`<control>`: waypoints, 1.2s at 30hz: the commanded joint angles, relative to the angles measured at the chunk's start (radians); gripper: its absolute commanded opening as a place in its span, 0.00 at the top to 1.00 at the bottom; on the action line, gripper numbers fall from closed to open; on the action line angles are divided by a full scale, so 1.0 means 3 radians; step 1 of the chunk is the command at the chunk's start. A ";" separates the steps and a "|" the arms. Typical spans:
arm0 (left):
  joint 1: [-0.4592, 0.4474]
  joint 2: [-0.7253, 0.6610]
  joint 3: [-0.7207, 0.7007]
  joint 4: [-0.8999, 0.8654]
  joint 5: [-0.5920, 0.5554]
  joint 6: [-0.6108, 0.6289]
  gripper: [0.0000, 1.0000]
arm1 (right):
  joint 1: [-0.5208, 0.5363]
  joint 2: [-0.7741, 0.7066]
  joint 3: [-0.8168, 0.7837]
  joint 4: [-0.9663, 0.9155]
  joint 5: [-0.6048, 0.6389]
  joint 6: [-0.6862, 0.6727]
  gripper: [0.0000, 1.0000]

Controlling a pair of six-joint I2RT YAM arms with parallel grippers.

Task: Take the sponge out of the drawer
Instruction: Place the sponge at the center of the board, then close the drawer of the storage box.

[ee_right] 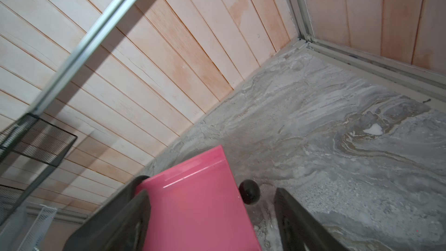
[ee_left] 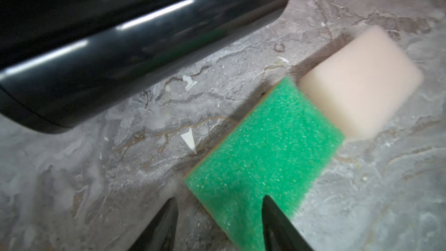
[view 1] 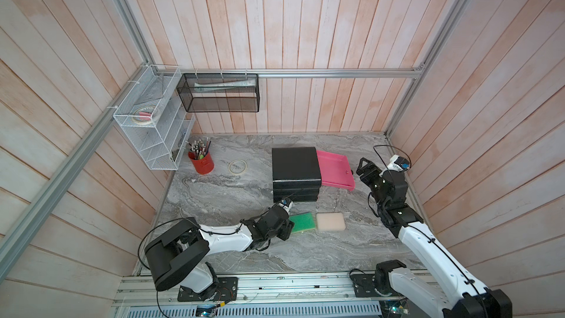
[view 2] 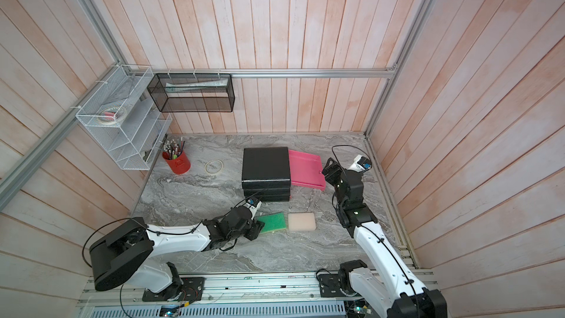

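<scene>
The green sponge [view 1: 302, 222] lay flat on the table [view 1: 229, 197], out of the drawer [view 1: 334, 172], near the black cabinet [view 1: 295, 165]. The pink drawer stood pulled out, level, its knob [ee_right: 249, 191] facing outward.

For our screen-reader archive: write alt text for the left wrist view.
A green scouring sponge lies flat on the grey marbled tabletop, one corner between the open black fingers of the left gripper. A beige foam block sits just beyond it, and a glossy black drawer cabinet stands alongside.

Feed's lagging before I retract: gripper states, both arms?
Left gripper: open, green sponge corner between fingers, unheld.
Right gripper: open, short of the pink drawer knob, untouched.
</scene>
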 commanded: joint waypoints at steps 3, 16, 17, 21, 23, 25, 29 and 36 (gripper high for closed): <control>-0.0031 -0.0448 -0.0144 0.0090 -0.0078 0.0049 0.27 | -0.0388 0.0517 0.0102 0.0041 -0.0472 -0.0083 0.17; 0.0456 -0.2208 -0.0387 0.0405 -0.0358 0.0092 0.06 | -0.0764 0.1791 0.0341 0.0353 -0.1124 -0.0237 0.24; 0.0610 -0.2182 -0.0353 0.0418 -0.0266 0.0066 0.06 | -0.0750 0.1861 0.0342 0.0414 -0.1189 -0.0234 0.25; 0.1073 -0.1772 -0.0195 0.0673 0.0190 0.0004 0.02 | -0.0624 0.2085 0.0454 0.0464 -0.1349 -0.0283 0.27; 0.1161 -0.1532 -0.0084 0.0740 0.0264 -0.0006 0.00 | -0.0530 0.2155 0.0522 0.0454 -0.1354 -0.0295 0.27; 0.1234 -0.1308 -0.0030 0.0857 0.0386 -0.0027 0.00 | -0.0442 0.2219 0.0562 0.0473 -0.1382 -0.0284 0.28; 0.1406 -0.0945 -0.0019 0.1152 0.0785 -0.0110 0.00 | -0.0361 0.2193 0.0510 0.0664 -0.1562 -0.0173 0.30; 0.1477 -0.0716 0.0000 0.1430 0.1255 -0.0123 0.00 | -0.0284 0.1835 0.0345 0.0898 -0.1722 -0.0032 0.30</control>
